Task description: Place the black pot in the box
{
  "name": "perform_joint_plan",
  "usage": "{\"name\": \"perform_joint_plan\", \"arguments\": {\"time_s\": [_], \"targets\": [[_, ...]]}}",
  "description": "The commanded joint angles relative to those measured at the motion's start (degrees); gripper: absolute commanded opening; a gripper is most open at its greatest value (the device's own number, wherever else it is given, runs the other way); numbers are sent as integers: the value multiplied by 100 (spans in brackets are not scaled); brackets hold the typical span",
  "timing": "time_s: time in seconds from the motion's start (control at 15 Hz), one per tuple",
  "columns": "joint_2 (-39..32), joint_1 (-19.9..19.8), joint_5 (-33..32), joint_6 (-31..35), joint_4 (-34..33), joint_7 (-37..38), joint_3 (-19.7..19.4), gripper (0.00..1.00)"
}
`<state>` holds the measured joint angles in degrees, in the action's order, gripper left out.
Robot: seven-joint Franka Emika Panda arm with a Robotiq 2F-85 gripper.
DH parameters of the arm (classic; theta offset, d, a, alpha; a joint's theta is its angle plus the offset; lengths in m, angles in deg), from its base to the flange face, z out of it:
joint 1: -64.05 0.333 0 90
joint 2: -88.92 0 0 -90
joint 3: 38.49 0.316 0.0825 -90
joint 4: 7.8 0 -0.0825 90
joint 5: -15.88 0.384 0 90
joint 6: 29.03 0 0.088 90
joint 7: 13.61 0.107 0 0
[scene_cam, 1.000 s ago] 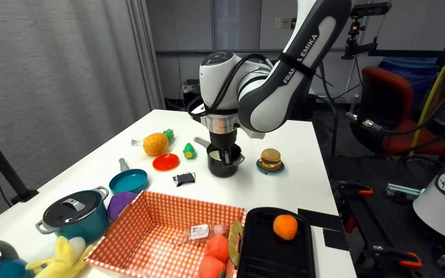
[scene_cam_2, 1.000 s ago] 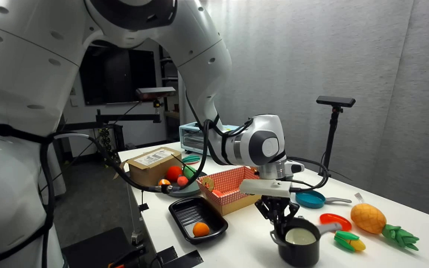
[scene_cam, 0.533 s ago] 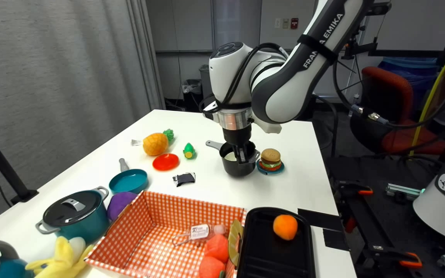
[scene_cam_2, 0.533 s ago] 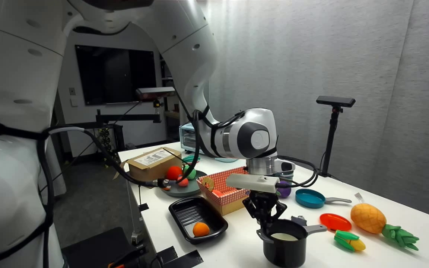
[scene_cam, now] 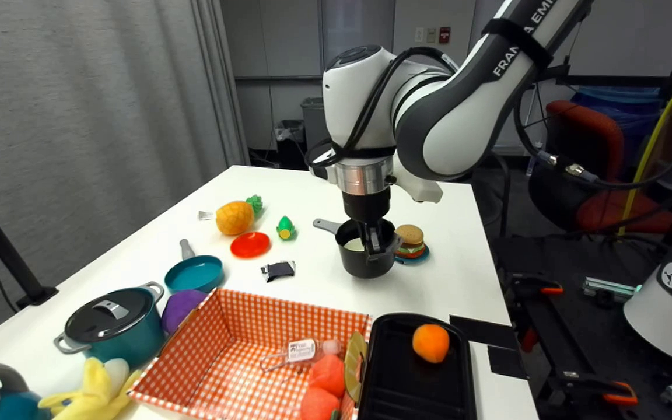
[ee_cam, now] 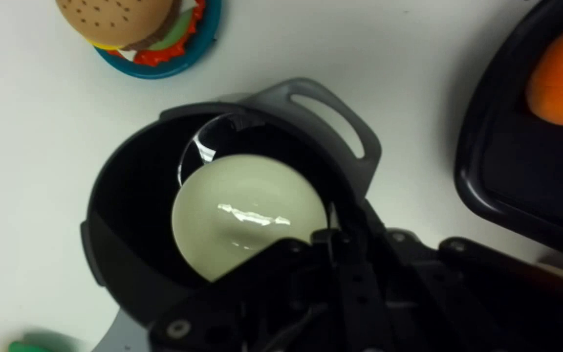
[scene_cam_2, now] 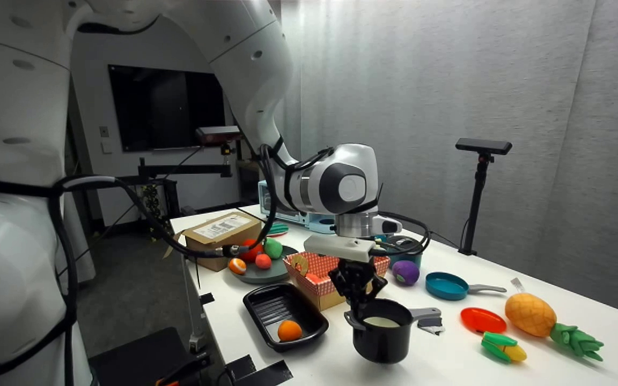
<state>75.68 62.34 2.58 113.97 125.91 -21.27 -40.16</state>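
Note:
The black pot (scene_cam: 362,267) has a pale round surface inside, a long grey handle and a small side grip; it also shows in an exterior view (scene_cam_2: 381,346) and fills the middle of the wrist view (ee_cam: 130,210). My gripper (scene_cam: 375,248) points down and is shut on the pot's rim beside the small grip, one finger inside and one outside (scene_cam_2: 358,311). The pot is nearly upright, at or just above the table; the gap is unclear. The fingers are dark in the wrist view (ee_cam: 347,220). The box (scene_cam: 289,312) with checked sides stands apart from the pot (scene_cam_2: 322,264).
The box holds a clear bottle (scene_cam: 304,351), red round toys (scene_cam: 327,373) and a yellowish disc (scene_cam: 355,367). A black bin (scene_cam: 385,350) with an orange (scene_cam: 430,343) stands beside it. A toy burger (scene_cam: 410,242) is close to the pot. A dark packet (scene_cam: 278,270) lies nearby.
My gripper and the pot have moved together, away from the toy corn and pineapple and closer to the black bin and the box. The grip on the rim looks the same.

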Motion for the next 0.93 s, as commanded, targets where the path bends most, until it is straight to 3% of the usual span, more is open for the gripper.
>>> {"name": "perform_joint_plan", "arguments": {"time_s": [0.0, 0.87], "targets": [[166, 160, 442, 21, -87, 36, 295, 1], [-108, 879, 341, 50, -1387, 322, 788, 1]]}}
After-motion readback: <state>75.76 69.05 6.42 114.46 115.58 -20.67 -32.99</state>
